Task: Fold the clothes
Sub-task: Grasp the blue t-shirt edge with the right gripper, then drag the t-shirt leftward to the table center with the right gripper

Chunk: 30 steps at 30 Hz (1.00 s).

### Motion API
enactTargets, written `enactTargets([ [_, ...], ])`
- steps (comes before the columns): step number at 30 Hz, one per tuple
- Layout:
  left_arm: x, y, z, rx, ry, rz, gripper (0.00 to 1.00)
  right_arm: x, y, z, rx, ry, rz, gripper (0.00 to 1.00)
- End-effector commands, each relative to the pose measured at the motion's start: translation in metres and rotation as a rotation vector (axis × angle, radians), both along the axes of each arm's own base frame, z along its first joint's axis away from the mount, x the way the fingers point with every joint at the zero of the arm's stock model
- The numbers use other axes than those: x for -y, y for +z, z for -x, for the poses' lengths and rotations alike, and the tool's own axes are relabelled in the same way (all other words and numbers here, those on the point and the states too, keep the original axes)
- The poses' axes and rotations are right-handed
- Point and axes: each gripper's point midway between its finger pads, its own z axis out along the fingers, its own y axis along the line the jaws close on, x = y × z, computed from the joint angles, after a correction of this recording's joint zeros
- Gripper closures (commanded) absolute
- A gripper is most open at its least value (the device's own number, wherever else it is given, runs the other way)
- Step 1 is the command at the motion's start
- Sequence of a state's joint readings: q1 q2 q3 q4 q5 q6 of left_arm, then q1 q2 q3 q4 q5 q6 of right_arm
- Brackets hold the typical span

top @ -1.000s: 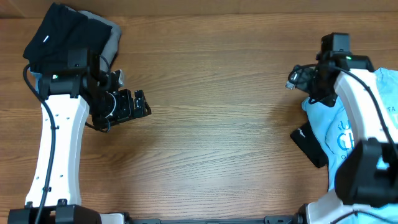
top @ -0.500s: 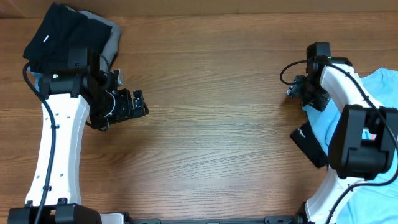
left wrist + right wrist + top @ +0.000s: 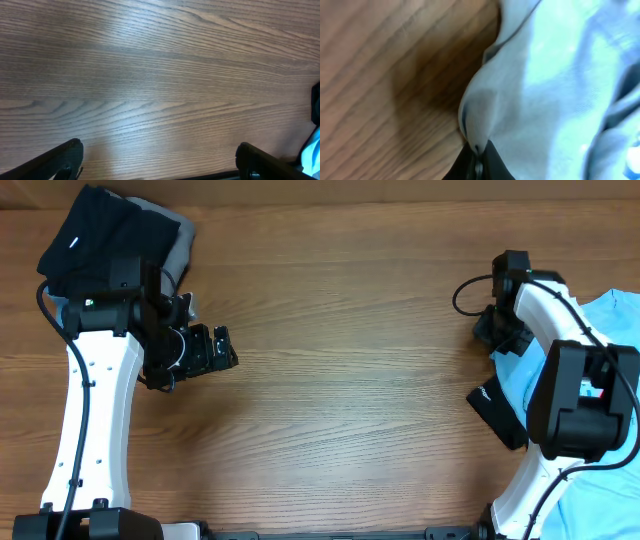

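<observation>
The clothes lie at both ends of the table. A light blue T-shirt (image 3: pixel 618 320) spreads at the right edge, partly hidden under my right arm. My right gripper (image 3: pixel 497 330) sits at its left edge. In the right wrist view the gripper (image 3: pixel 479 150) is shut on a pinched fold of the light blue T-shirt (image 3: pixel 545 90). A black garment (image 3: pixel 100 235) with a white label lies at the far left corner. Below it my left gripper (image 3: pixel 222 350) hovers open over bare wood, its fingers (image 3: pixel 65 155) wide apart with nothing between them.
A grey cloth (image 3: pixel 180 240) shows under the black garment. A dark flat item (image 3: pixel 495 415) with a white mark lies by the T-shirt's left edge. The wooden table (image 3: pixel 340 360) stretches between the two arms.
My right gripper has closed from open onto the T-shirt's left edge and shifted a little towards the shirt. The left arm has stayed put.
</observation>
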<state>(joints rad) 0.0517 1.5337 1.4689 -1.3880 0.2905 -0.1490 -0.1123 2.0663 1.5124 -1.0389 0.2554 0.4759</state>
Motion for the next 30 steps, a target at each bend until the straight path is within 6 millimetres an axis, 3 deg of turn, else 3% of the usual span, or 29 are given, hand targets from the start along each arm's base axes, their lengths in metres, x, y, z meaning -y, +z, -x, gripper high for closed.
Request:
enactTargets([
  [1, 0.000, 0.007, -0.003, 0.029, -0.027, -0.015, 0.00, 0.018, 0.071, -0.032, 0.170, -0.002, 0.049, 0.96],
  [5, 0.000, 0.007, 0.000, 0.015, -0.026, -0.014, 0.00, 0.027, 0.151, -0.047, 0.313, 0.026, 0.079, 0.96],
  [6, 0.000, 0.007, 0.001, 0.009, -0.026, -0.014, 0.00, 0.025, 0.181, -0.052, 0.368, 0.059, 0.078, 0.96],
  [8, 0.000, 0.007, 0.003, 0.003, -0.025, -0.014, 0.00, 0.014, 0.220, -0.057, 0.446, 0.137, 0.048, 0.96],
  [13, -0.024, 0.015, 0.015, -0.040, 0.007, -0.132, 0.00, -0.071, 0.295, -0.066, 0.617, 0.498, -0.141, 0.96],
  [16, -0.041, 0.038, 0.016, -0.021, 0.064, -0.166, 0.00, -0.128, 0.309, -0.060, 0.631, 0.623, -0.183, 0.96],
  [20, -0.061, 0.087, 0.011, 0.090, 0.144, -0.176, 0.00, -0.239, 0.307, -0.037, 0.613, 0.857, -0.270, 0.96],
  [24, -0.084, 0.138, 0.006, 0.244, 0.235, -0.202, 0.00, -0.351, 0.308, 0.013, 0.608, 1.078, -0.374, 0.92],
  [25, -0.089, 0.150, 0.006, 0.284, 0.253, -0.209, 0.00, -0.376, 0.307, 0.029, 0.602, 1.133, -0.393, 0.80],
  [26, -0.092, 0.160, 0.005, 0.320, 0.267, -0.213, 0.00, -0.396, 0.307, 0.045, 0.601, 1.185, -0.390, 0.60],
  [27, -0.094, 0.169, 0.005, 0.349, 0.276, -0.216, 0.00, -0.408, 0.306, 0.055, 0.603, 1.216, -0.369, 0.47],
  [30, -0.093, 0.187, 0.004, 0.414, 0.279, -0.213, 0.00, -0.421, 0.312, 0.072, 0.640, 1.231, -0.241, 0.29],
])
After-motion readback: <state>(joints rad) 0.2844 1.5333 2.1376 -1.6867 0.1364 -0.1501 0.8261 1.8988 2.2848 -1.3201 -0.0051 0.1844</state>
